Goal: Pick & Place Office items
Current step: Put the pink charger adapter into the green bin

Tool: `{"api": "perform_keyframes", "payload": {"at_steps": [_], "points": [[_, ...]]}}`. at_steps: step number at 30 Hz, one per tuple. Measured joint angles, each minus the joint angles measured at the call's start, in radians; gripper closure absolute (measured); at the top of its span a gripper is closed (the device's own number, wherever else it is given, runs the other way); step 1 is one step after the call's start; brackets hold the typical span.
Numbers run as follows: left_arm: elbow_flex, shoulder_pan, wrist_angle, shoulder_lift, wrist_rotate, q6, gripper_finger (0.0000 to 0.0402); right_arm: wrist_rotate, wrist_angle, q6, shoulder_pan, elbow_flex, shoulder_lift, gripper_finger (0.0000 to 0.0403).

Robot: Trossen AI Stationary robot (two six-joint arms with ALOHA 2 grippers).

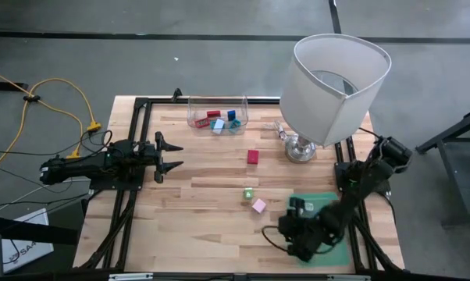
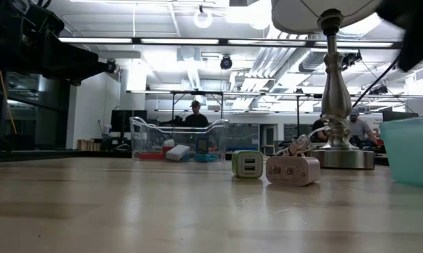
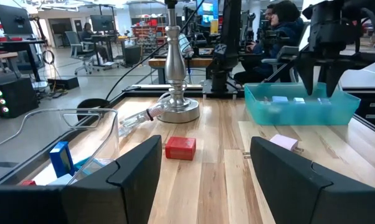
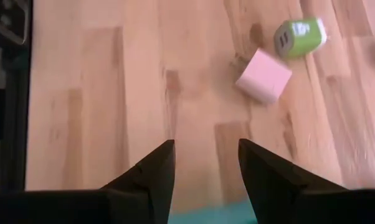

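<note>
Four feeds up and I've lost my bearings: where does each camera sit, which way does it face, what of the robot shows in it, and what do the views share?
High: overhead, straight down on the table; both arms, left gripper, right gripper over the teal bin.
Low: table height, facing the room; lamp, green charger, pink charger; dark arm parts at the top corners.
Left wrist: looks across the table past its open fingers at the red block.
Right wrist: looks down past its open fingers.
Shared: the two chargers in high, low and right wrist.
</note>
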Motion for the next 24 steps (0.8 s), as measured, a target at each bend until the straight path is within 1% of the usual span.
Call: {"api": "perform_keyframes", "payload": {"at_steps": [10, 17, 24], "points": [[0.0, 0.0, 0.0, 0.0, 0.0, 0.0, 0.0164, -0.145, 0.151, -0.224, -0.206, 0.0, 0.0, 0.024], [0.0, 0.0, 0.0, 0.0, 0.0, 0.0, 0.0164, -0.158, 0.222, -0.361, -0.31, 0.0, 0.0, 0.024], [0.0, 0.0, 0.0, 0.0, 0.0, 0.0, 0.0164, -0.183, 0.289, -0.406, -0.383, 0.0, 0.0, 0.024]]}}
